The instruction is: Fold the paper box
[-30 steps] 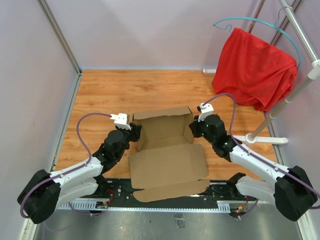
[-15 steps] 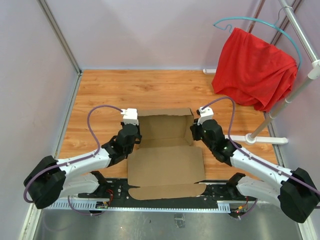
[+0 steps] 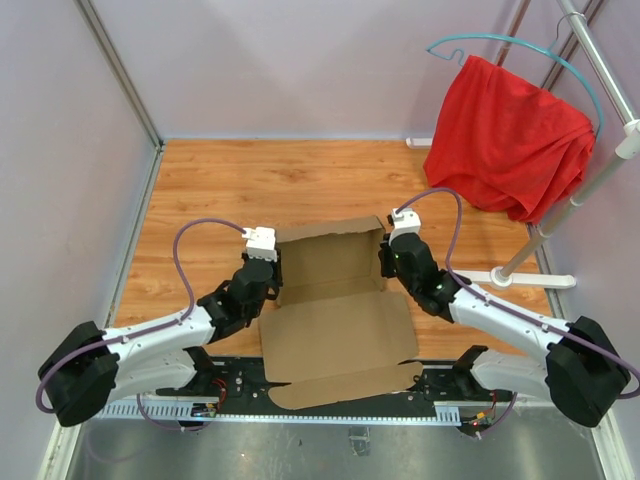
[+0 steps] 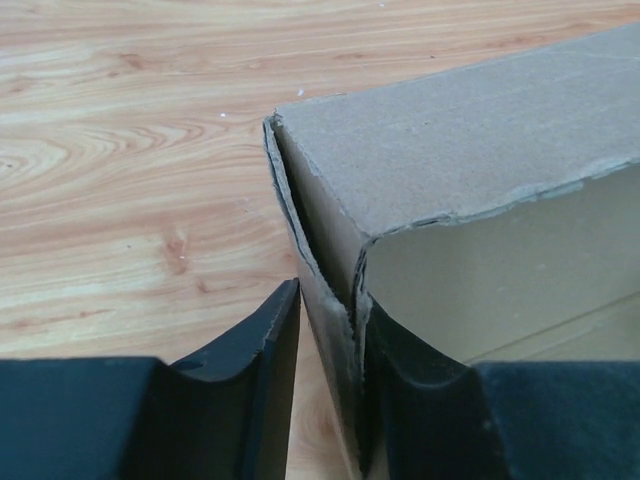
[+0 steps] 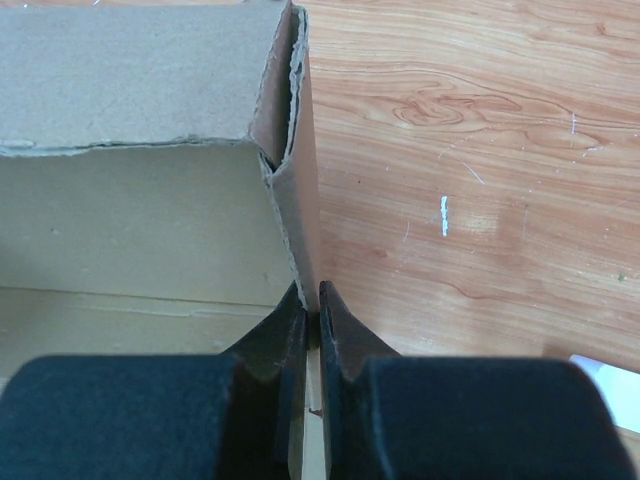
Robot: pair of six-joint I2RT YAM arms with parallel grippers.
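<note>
The paper box (image 3: pixel 335 300) is brown cardboard on the wooden floor, its back and side walls raised and the lid panel lying flat towards me. My left gripper (image 3: pixel 271 268) (image 4: pixel 333 300) straddles the box's left side wall (image 4: pixel 325 270) near the back corner. The jaws are a little apart: the inner finger lies against the wall and floor shows between the outer finger and the wall. My right gripper (image 3: pixel 385 262) (image 5: pixel 313 300) is shut on the right side wall (image 5: pixel 305 200), both fingertips pinching its edge.
A red cloth (image 3: pixel 505 135) hangs on a teal hanger from a white rack (image 3: pixel 560 190) at the back right; the rack's foot (image 3: pixel 520 279) lies just right of my right arm. Grey walls close in the wooden floor on the left and at the back.
My left gripper has shifted slightly right and in around the left wall. My right gripper has stayed in about the same place with its wall. The flat lid panel has shifted slightly.
</note>
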